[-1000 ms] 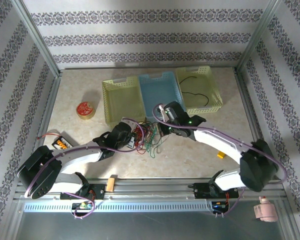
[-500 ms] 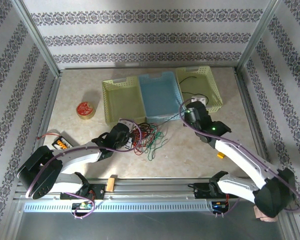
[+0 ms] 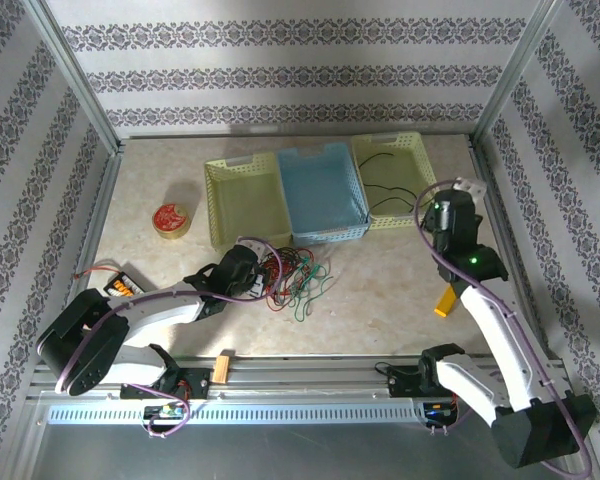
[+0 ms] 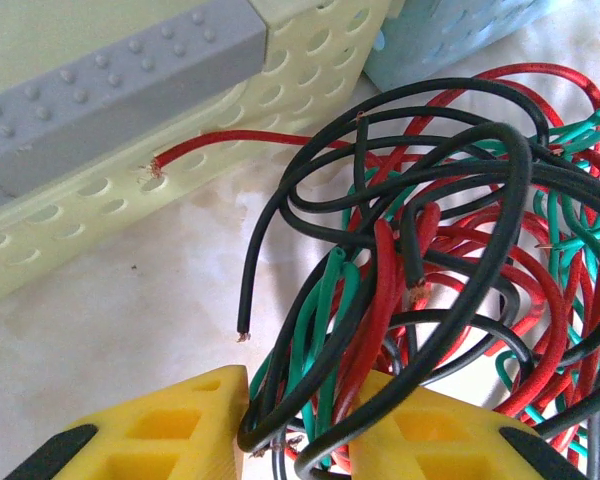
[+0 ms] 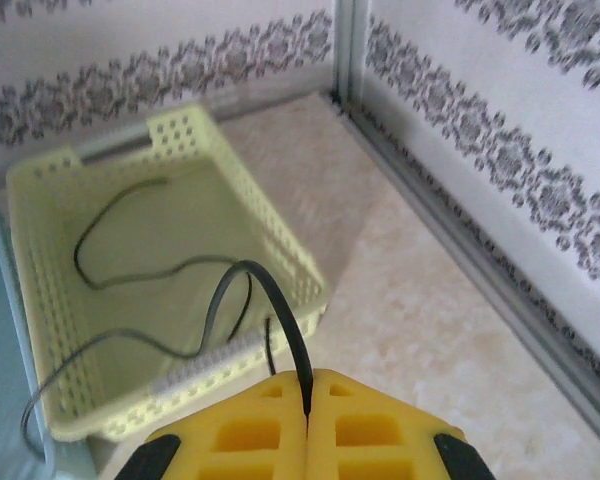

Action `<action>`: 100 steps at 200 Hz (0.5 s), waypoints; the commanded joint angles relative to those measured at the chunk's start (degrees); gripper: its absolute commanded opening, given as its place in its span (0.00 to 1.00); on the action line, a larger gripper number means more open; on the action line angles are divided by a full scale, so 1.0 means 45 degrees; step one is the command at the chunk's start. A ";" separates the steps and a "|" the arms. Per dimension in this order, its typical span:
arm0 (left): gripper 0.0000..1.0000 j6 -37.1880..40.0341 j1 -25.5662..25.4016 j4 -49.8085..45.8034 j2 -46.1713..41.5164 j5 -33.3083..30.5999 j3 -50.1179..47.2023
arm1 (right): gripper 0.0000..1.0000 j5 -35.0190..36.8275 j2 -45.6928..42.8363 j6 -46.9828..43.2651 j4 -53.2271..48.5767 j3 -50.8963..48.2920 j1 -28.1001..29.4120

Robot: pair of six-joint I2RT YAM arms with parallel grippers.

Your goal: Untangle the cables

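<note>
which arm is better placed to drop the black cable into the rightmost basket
Right: the right gripper is shut on a black cable beside the yellow basket; the left gripper is partly open at the tangle.

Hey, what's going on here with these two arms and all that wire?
Two robot arms are sorting out a tangle of wires in red, green and black on the table. The left pincer is partly open around a bunch of strands at the edge of the tangle. The right pincer pinches a single black wire next to the yellow basket at the far right, where another black wire lies. Most of the wires are still knotted together.
</note>
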 commanded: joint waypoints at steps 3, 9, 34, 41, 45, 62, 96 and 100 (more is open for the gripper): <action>0.31 0.0106 0.0147 0.0057 0.0212 0.0318 0.0347 | 0.00 -0.0749 0.0749 -0.0604 0.0658 0.1358 -0.0614; 0.31 0.0127 0.0147 0.0119 0.0228 0.0360 0.0401 | 0.00 -0.0801 0.1020 -0.0628 0.0714 0.1634 -0.0743; 0.31 0.0111 0.0147 0.0248 0.0258 0.0421 0.0569 | 0.00 -0.1143 0.2223 -0.0641 0.1095 0.2586 -0.1173; 0.31 0.0108 0.0147 0.0268 0.0269 0.0470 0.0608 | 0.00 -0.1173 0.2579 -0.0545 0.1200 0.2883 -0.1258; 0.31 0.0108 0.0145 0.0268 0.0247 0.0497 0.0617 | 0.00 -0.1190 0.2761 -0.0503 0.1310 0.2982 -0.1297; 0.31 0.0119 0.0127 0.0249 0.0196 0.0477 0.0638 | 0.00 -0.1172 0.3578 -0.0424 0.1806 0.3366 -0.1401; 0.32 0.0107 0.0127 0.0234 -0.0036 0.0561 0.0560 | 0.00 -0.1754 0.5710 -0.0118 0.2283 0.4429 -0.1714; 0.32 0.0108 0.0127 0.0212 -0.0054 0.0568 0.0551 | 0.00 -0.1839 0.5949 -0.0057 0.2352 0.4523 -0.1732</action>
